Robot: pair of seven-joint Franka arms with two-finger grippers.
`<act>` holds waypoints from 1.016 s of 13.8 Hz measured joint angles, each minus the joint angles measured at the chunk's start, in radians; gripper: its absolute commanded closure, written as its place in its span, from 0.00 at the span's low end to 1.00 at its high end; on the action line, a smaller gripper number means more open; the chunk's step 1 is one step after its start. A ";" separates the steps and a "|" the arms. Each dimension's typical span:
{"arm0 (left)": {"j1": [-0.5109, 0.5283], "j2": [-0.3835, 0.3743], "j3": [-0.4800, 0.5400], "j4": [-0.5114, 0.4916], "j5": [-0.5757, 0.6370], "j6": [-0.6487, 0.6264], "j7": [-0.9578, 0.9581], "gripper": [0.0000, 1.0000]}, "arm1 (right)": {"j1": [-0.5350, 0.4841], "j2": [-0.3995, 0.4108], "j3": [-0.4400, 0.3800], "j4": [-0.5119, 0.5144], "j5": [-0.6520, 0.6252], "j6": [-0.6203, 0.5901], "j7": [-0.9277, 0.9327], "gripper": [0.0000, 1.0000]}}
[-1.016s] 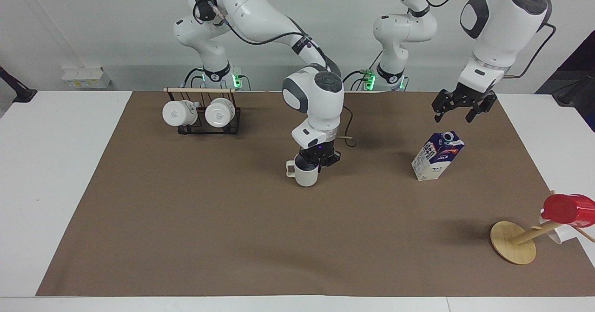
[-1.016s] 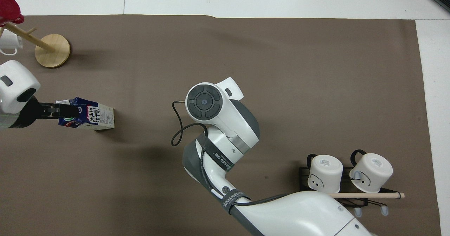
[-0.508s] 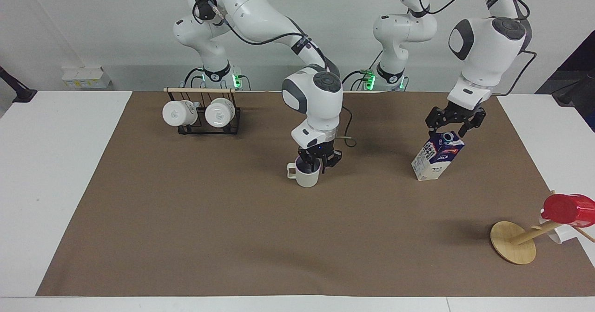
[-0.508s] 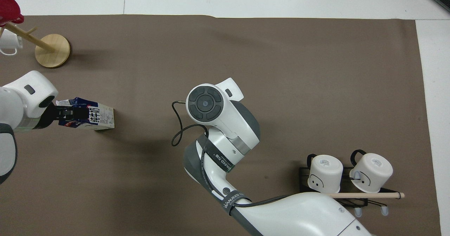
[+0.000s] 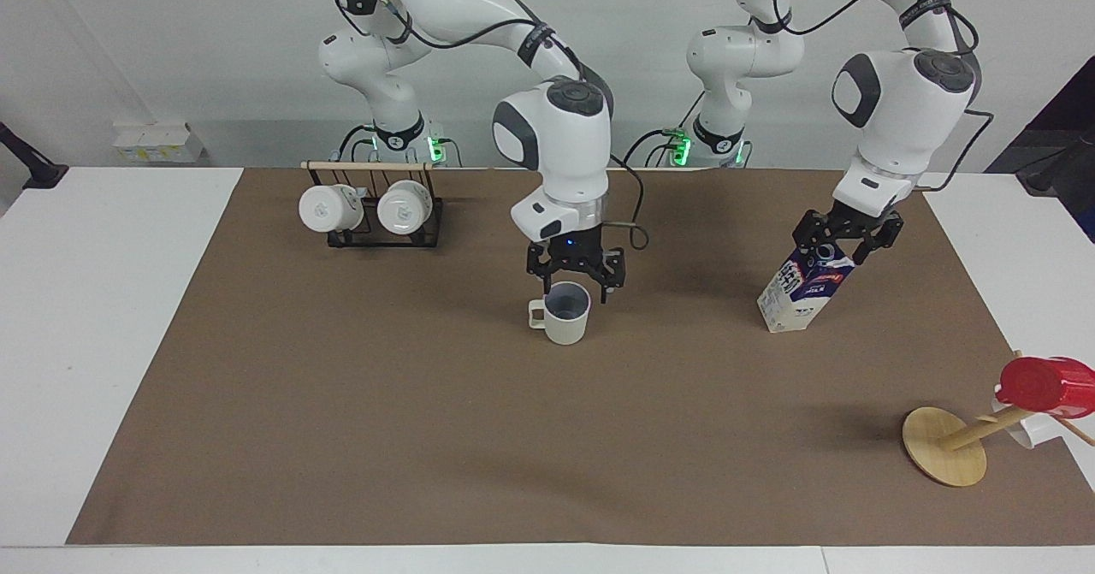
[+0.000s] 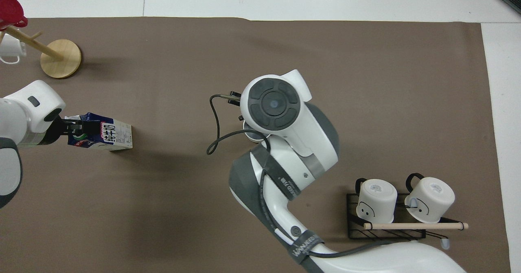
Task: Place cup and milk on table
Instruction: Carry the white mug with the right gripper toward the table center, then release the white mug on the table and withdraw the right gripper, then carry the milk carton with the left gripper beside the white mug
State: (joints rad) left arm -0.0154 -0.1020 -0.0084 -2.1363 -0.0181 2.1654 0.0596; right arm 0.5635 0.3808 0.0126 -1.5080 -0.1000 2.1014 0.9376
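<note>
Risen right end effector [image 5: 574, 281] open over cup [image 5: 565, 315]

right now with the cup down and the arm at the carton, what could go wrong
1. The small blue and white gable-top milk carton stands upright on the brown paper sheet with the left gripper at its top; it may topple if nudged or released.
2. The right gripper, open, hangs just above the off-white matte mug; a sideways move could clip the rim and tip it.

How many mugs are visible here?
5: off-white mug mid-table; two glossy white mugs on the black rack; one small white mug partly hidden and one red mug on the wooden stand.
</note>
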 measured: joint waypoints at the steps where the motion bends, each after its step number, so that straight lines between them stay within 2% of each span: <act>1: -0.001 0.002 -0.001 0.000 0.000 0.001 0.000 0.23 | -0.026 -0.037 0.000 0.000 0.004 -0.027 0.000 0.00; 3: -0.001 0.002 -0.002 0.000 0.000 0.002 0.000 0.42 | -0.073 -0.094 0.000 -0.002 0.005 -0.072 -0.011 0.00; 5: -0.001 0.002 -0.002 0.000 0.000 0.002 0.000 0.54 | -0.125 -0.134 0.000 -0.003 0.006 -0.117 -0.053 0.00; 6: -0.001 0.002 -0.002 0.000 0.000 0.002 0.000 0.57 | -0.162 -0.156 0.000 -0.003 0.013 -0.147 -0.092 0.00; 10: -0.001 0.003 -0.001 0.000 0.000 0.002 0.000 0.58 | -0.361 -0.258 -0.002 -0.003 0.082 -0.247 -0.362 0.00; 14: -0.027 0.014 -0.014 0.037 0.000 0.000 -0.087 0.59 | -0.492 -0.331 -0.006 -0.003 0.084 -0.371 -0.597 0.00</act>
State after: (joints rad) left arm -0.0425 -0.0879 -0.0222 -2.0990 -0.0181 2.1658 -0.0274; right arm 0.0716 0.0498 0.0064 -1.5109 -0.0165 1.7308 0.3408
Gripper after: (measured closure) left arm 0.581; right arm 0.000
